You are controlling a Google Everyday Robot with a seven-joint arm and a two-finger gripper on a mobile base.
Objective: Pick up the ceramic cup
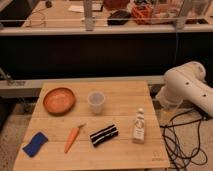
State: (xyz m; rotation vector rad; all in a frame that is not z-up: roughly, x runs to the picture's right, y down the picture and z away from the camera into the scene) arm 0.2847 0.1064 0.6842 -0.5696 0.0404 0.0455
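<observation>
The ceramic cup (96,101) is small, whitish-grey and handleless, and stands upright near the middle of the wooden table (125,100), just right of the orange-brown bowl (59,100). My white arm (186,90) is folded at the table's right edge, well right of the cup. The gripper is in view at the arm's end, open and pointing down.
On the table's front half lie a blue sponge (35,144), a carrot (72,138), a black-and-white striped item (104,135) and a small white bottle (138,126). Black cables (182,137) trail on the floor at right. A cluttered counter (125,17) runs behind.
</observation>
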